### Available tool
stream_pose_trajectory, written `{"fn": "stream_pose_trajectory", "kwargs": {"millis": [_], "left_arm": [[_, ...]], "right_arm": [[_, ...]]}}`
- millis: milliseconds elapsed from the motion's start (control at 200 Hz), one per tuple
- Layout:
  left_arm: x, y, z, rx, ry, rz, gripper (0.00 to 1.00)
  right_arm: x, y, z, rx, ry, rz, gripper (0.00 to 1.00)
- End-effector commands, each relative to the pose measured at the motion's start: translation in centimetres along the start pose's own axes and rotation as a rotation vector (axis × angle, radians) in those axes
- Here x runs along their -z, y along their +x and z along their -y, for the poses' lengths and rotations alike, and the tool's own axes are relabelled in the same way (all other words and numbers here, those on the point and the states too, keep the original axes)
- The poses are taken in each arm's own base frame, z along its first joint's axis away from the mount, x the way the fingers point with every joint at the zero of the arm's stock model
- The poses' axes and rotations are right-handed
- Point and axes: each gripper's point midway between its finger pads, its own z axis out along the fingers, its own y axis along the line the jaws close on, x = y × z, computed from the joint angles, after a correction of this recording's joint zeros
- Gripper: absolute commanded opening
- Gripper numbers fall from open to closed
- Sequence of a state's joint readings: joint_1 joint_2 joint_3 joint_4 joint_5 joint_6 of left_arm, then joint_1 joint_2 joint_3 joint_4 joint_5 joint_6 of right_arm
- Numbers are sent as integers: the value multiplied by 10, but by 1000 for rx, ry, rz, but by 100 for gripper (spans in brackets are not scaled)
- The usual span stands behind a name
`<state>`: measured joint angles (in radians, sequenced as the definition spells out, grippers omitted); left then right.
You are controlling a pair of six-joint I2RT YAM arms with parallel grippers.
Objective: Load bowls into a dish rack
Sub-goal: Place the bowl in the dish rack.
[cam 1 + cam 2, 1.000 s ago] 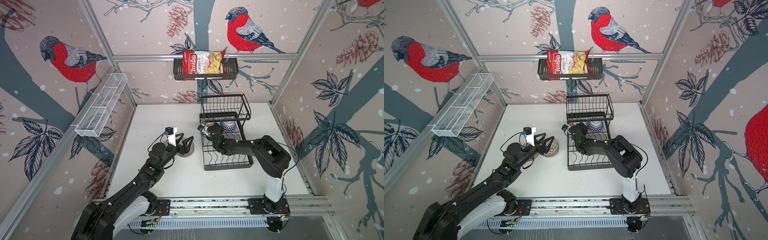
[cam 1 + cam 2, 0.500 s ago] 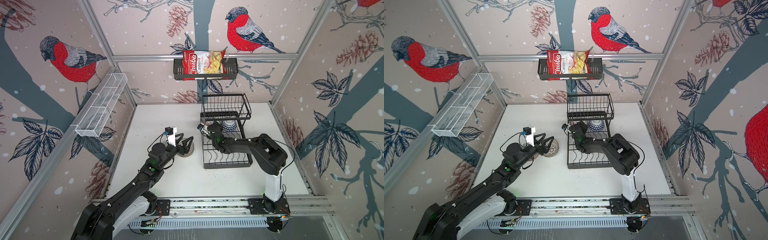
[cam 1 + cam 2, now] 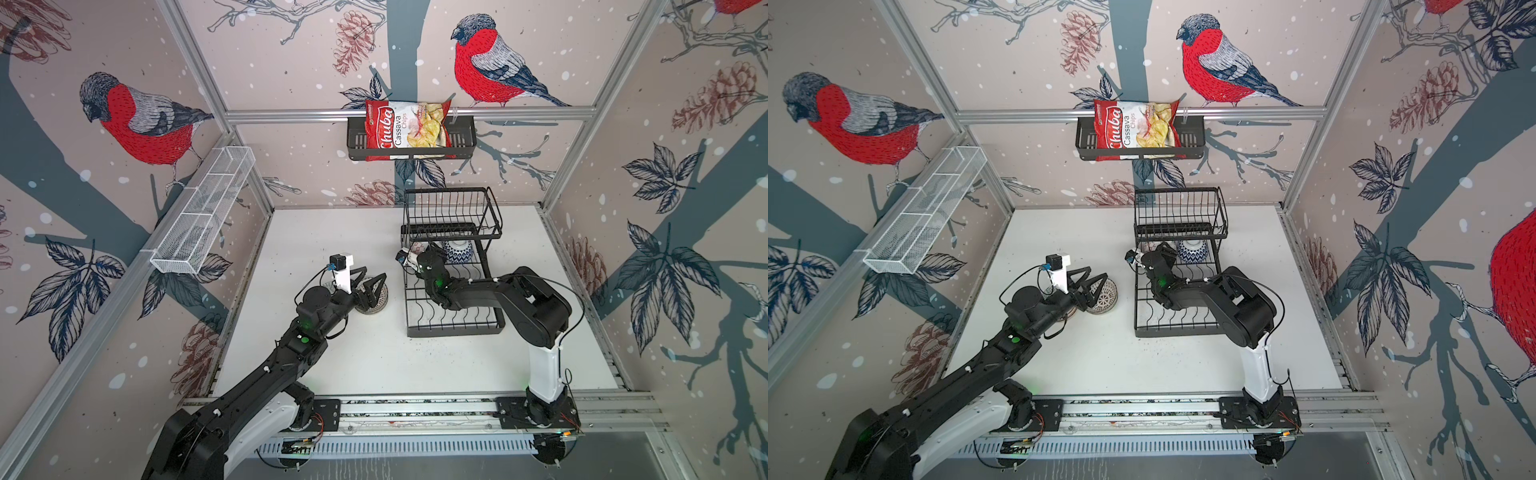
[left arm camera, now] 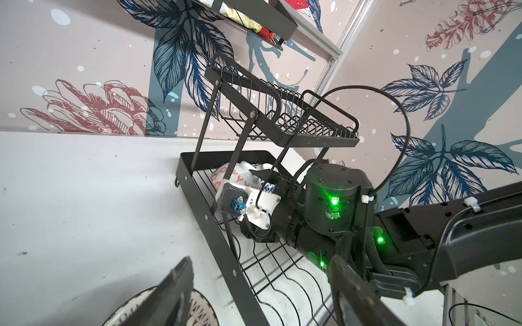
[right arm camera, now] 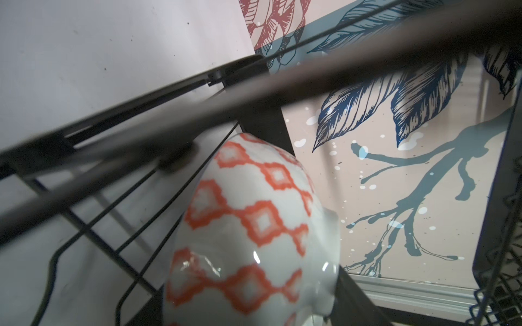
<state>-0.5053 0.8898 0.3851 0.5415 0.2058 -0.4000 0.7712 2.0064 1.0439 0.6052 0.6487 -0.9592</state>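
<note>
Your left tool [image 3: 372, 289] stands wide open over the grey-striped bowl [image 3: 377, 300]. That bowl sits on the white bench [image 3: 332, 232], just beside the dish rack [image 3: 453, 331], on the side toward your left arm. In both top views the tool's dark fingers [image 3: 1100, 279] spread across the bowl from above. In the left wrist view one finger crosses in front of the bowl's rim [image 4: 202, 306], and the other hangs off to the side, over the rack's wavy wire base. The jaws are far apart and do not close on the bowl.

Your right tool [image 3: 434, 250] sits deep in the rack's lower tier, under the raised basket [image 3: 451, 212]. The orange-red bowl [image 5: 248, 225], white with a diamond pattern, fills the right wrist view. It is tipped over on the wire base, with its patterned outside turned to the camera and a rack bar [image 5: 141, 113] crossing above it. In the left wrist view that same bowl lies at the far end of the base, just ahead of the right tool. A blue-patterned bowl [image 3: 457, 251] sits close beside it under the basket. The right tool's tips are buried among rack bars and bowls. The tool stands more than half open, but you cannot tell whether it grips the orange-red bowl or merely rests against it.
</note>
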Motion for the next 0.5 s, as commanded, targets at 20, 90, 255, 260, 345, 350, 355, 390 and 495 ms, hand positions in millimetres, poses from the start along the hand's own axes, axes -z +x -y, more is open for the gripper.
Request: {"fn": "stream_pose_trajectory", "kwargs": {"millis": [20,90,255,260,345,350,355,390,495], "left_arm": [[1,-2,0,-8,-2,11,75],[2,-2,-1,-8,-4,13,75],[3,-4,0,-11,-6,17,75],[3,-4,0,-12,-5,18,75],[3,-3,0,-11,-5,15,75],[3,-3,0,-11,-6,15,75],[3,-3,0,-11,-5,16,75],[3,-4,0,-13,-5,17,75],[3,-4,-1,-13,-8,15,75]], "right_arm": [[-4,-2,17,-24,74,-6,58],[-6,-1,14,-14,66,-8,60],[-11,3,4,1,52,-18,61],[-11,3,4,1,50,-18,61],[-13,5,1,4,46,-20,64],[-13,5,0,4,45,-20,65],[-13,5,0,5,44,-20,65],[-14,5,-1,4,44,-22,66],[-14,5,-2,4,41,-22,70]]}}
